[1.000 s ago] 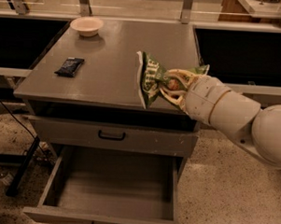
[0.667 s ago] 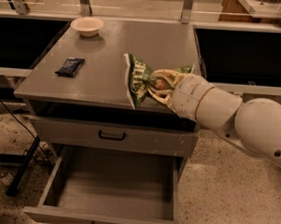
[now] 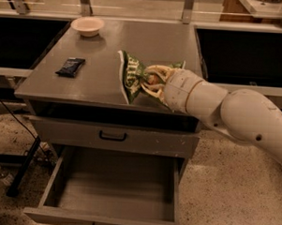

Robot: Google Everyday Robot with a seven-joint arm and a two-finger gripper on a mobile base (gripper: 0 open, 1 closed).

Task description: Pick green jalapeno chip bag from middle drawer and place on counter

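The green jalapeno chip bag is held upright over the right front part of the counter, its lower edge near the counter's front edge. My gripper reaches in from the right and is shut on the bag's middle. The cream arm stretches back to the right. The middle drawer is pulled open below, its grey inside bare.
A dark navy packet lies on the counter's left side. A pale bowl sits at the back left. A shut drawer front with a black loop handle is under the counter. Dark openings flank the cabinet.
My gripper has carried the bag a little to the left and further over the counter.
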